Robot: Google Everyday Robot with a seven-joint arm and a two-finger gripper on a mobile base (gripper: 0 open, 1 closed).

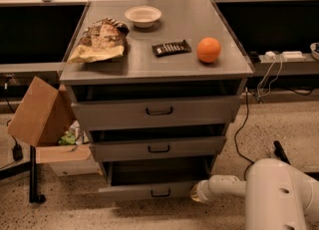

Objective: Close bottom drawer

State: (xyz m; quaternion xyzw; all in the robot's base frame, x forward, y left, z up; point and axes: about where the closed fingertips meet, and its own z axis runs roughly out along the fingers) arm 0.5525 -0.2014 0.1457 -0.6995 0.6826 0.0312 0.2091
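Note:
The bottom drawer (149,190) is the lowest of the grey cabinet's three drawers. It stands pulled out, with a low grey front panel and a small dark bar handle (160,193). Its dark inside shows above the panel. My gripper (195,193) is at the end of the white arm, low on the right. It sits at the right end of the bottom drawer's front panel. The middle drawer (158,148) and top drawer (158,110) also stand slightly out.
On the cabinet top (234,67) lie a chip bag (99,40), a white bowl (143,15), a dark snack bar (171,48) and an orange (208,50). An open cardboard box (42,124) stands left of the cabinet. Cables (259,84) trail on the right floor.

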